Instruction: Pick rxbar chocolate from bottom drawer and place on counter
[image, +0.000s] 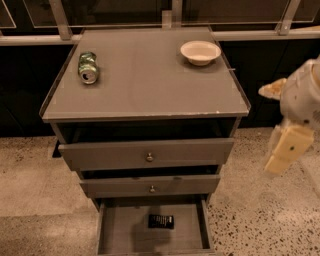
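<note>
The rxbar chocolate (161, 221), a small flat black bar with white lettering, lies in the middle of the bottom drawer (117, 235), which is pulled open at the bottom of the view. The counter (145, 75) is the flat grey cabinet top above. My gripper (285, 150) hangs at the right edge, beside the cabinet and level with the upper drawers, well away from the bar and holding nothing that shows.
A crushed green can (88, 67) lies on the counter's left side. A white bowl (200, 52) sits at its back right. Two upper drawers with brass knobs (149, 157) stand slightly out. A speckled floor surrounds the cabinet; a dark wall with rails runs behind.
</note>
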